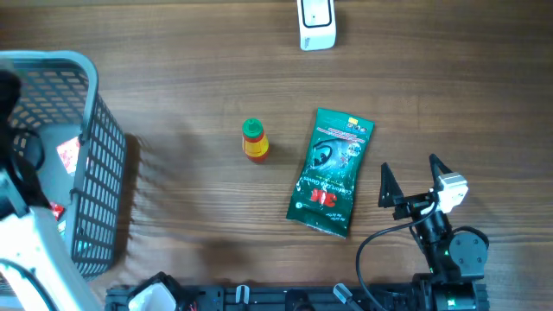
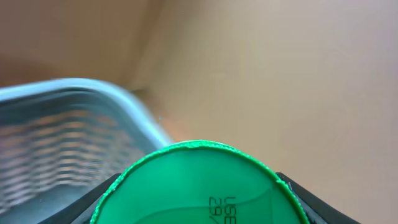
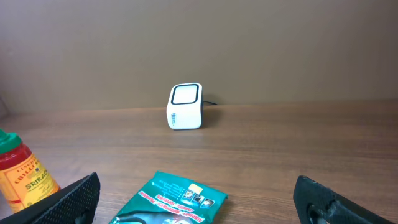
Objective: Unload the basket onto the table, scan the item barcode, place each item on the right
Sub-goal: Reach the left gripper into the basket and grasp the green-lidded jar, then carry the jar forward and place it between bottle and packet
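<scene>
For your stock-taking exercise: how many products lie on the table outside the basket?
2: a sriracha bottle mid-table and a green pouch to its right. The basket holds more, partly hidden.

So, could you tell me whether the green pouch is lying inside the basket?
No, the green pouch lies on the table, right of the basket.

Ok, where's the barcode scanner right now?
In the overhead view the white scanner sits at the far edge of the table, a little right of centre, beyond the green packet and the sauce bottle; the right wrist view faces it.
</scene>
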Available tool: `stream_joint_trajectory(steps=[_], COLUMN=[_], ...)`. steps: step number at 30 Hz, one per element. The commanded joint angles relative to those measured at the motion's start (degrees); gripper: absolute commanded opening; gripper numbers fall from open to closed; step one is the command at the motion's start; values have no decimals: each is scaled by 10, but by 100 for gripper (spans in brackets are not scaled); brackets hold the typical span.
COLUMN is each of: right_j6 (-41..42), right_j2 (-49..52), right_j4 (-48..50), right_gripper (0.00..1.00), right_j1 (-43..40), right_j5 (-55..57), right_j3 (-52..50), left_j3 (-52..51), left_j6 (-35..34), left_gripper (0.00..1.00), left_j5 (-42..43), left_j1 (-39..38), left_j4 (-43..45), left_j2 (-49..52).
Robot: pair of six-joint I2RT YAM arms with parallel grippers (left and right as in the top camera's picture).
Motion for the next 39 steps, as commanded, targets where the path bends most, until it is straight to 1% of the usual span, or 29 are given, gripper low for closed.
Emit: stream_joint_trajectory(steps=[1,2,4,6,7,8,12,13,14,17,19,23,25,28,30,33,37,39], right_j6=[-6,-6,-6,-6,-6,-6,-6,-6,-6,-6,-6,-6,-6,-6,-6,-6,-6,-6], right_j2=[-3,-3,-3,-3,-3,-3,-3,-3,-3,-3,-3,-3,-3,-3,-3,-3,-3,-3], right_j4=[3,3,3,3,3,3,3,3,3,3,3,3,3,3,3,3,3,3], right_gripper=[100,100,100,100,100,100,100,100,100,100,100,100,100,99,100,100,100,100], right_j1=[3,3,3,3,3,3,3,3,3,3,3,3,3,3,3,3,3,3], right_j5=[7,7,7,7,7,7,7,7,7,7,7,7,7,7,7,7,7,7], right_j3=[-1,-1,-1,-1,-1,-1,-1,-1,-1,-1,-1,-1,-1,-1,-1,-1,-1,-1], left_j3=[6,6,6,6,6,6,6,6,6,6,6,6,6,-2,-21,-73,-145,-175], left_j6=[-7,-5,-3,1,30,46,146,181,205,222,222,216,167,157,157,156,128,125], left_gripper=[68,68,68,68,68,68,68,68,69,69,69,66,63,60,59,59,59,59], left_j5=[92,95,94,94,94,94,94,88,57,-68,-108,-121,-114,-83,-46,12,19,19], left_j1=[-78,-100,-183,-247,-304,-329,-436,-461,-478,-506,-508,-508,-508,-509,-512,-536,-595,-638], left_j4=[8,7,5,6,6,6,-6,-21,-42,-111,-165,-271,-339,-386,-387,-364,-303,-271], left_j2=[-48,-52,-56,-53,-48,-45,-21,-15,-11,-8,-8,-5,2,8,9,9,10,10])
